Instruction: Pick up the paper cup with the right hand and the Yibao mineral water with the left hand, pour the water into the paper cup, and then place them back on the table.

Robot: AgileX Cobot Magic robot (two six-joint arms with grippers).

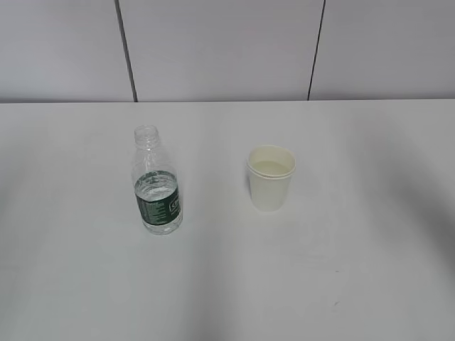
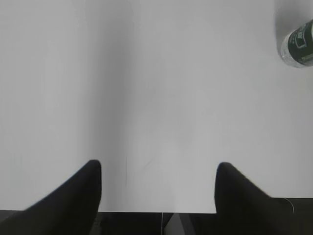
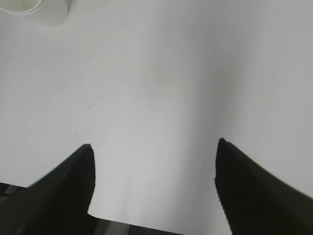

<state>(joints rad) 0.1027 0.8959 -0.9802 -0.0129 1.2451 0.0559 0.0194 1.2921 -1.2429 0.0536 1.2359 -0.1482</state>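
Upright on the white surface (image 1: 370,270), the Yibao mineral water (image 1: 157,186) stands left of the paper cup (image 1: 271,177), apart. Both the left hand (image 2: 159,169) and right hand (image 3: 154,147) hover spread wide, empty, well short; reaching and grasping likely come next.

You see the Yibao mineral water (image 1: 157,186): clear glossy plastic, ribbed | paper cup (image 1: 271,177): matt cream paper | table (image 1: 341,270): smooth matt white.
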